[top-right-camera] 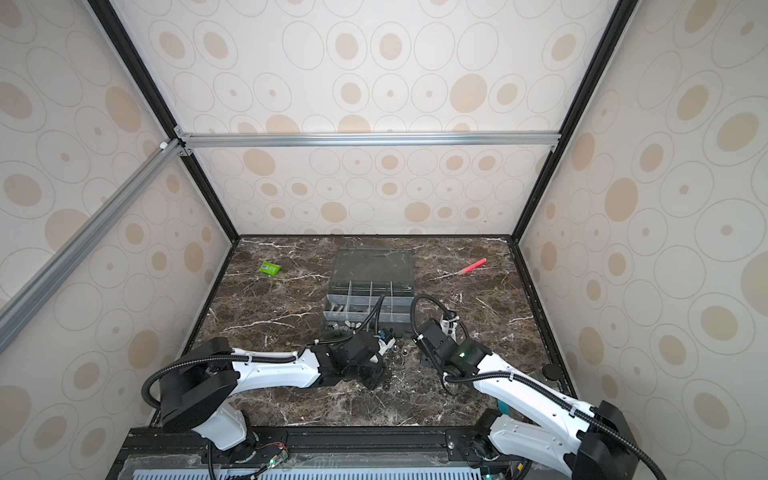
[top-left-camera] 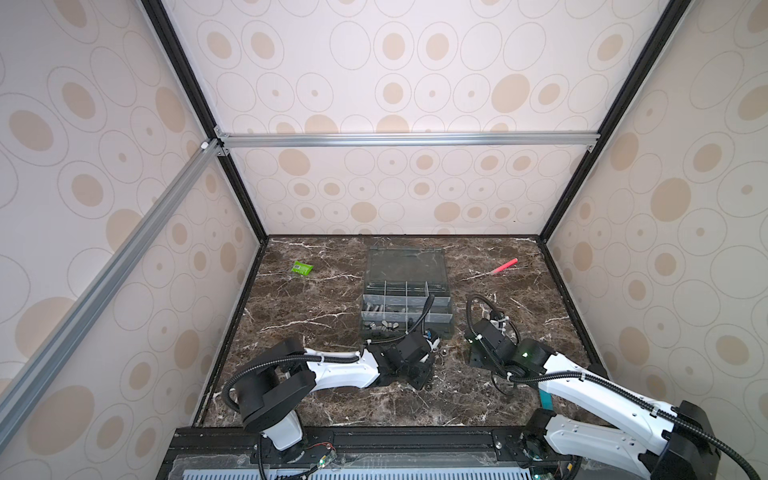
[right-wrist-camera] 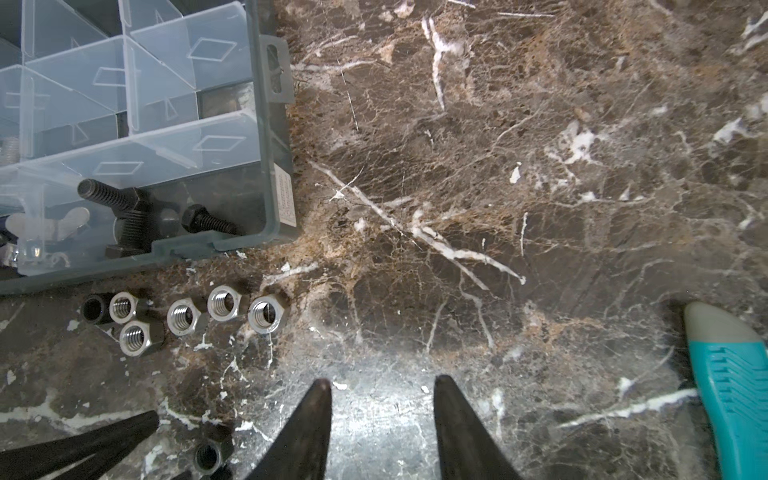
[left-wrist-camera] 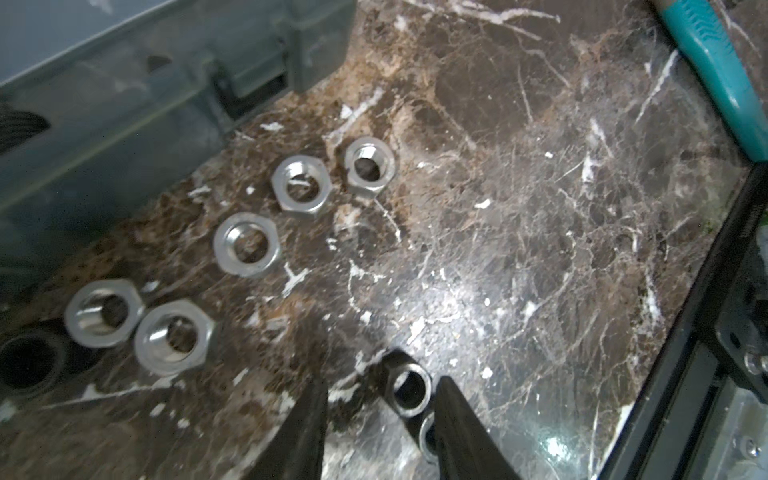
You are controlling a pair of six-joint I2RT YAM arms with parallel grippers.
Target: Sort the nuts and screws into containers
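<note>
Nuts (right-wrist-camera: 185, 318): five silver hex pieces lie in a loose row on the marble surface (right-wrist-camera: 540, 208), just on the near side of the organizer box (right-wrist-camera: 266, 174), toward its right corner. A black nut (right-wrist-camera: 93, 309) ends the row on the left. A second black nut (left-wrist-camera: 409, 388) lies nearer still, between the tips of the left claw (left-wrist-camera: 380, 380). This claw's jaws stand apart and are not clamped on it.

The right claw (right-wrist-camera: 382, 380) also has its jaws apart, over bare surface to the right of the row. Black screws (right-wrist-camera: 112, 195) lie in the box's near right cell, and a wing nut (right-wrist-camera: 50, 222) lies in the cell to its left. The clear lid (top-left-camera: 405, 266) is folded back on the far side.

Elsewhere are a red pen (top-left-camera: 503, 267) at far right, a green packet (top-left-camera: 302, 268) at far left and a teal handle (right-wrist-camera: 731, 382) at near right.
</note>
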